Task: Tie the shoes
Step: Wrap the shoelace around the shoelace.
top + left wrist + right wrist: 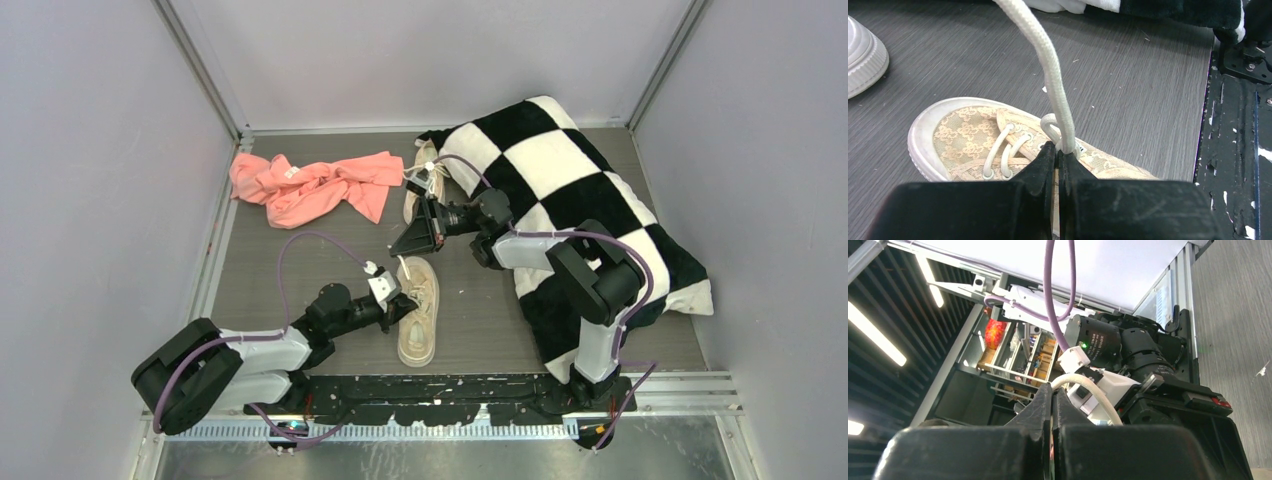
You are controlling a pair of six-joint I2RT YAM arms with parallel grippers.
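Left end effector [398, 295] at near shoe [418, 320], mid-surface; right end effector [403, 248] just beyond.
Left wrist: clamped on lace [1050, 75].
Right wrist: likewise clamped on lace.
No bow visible; tying barely begun. Far shoe [418, 188] pending.

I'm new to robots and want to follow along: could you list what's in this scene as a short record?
left hand: shut on lace at the near shoe
right hand: shut on lace, above that shoe
far shoe: beside the pillow, no hand on it
cloth: pink, far left
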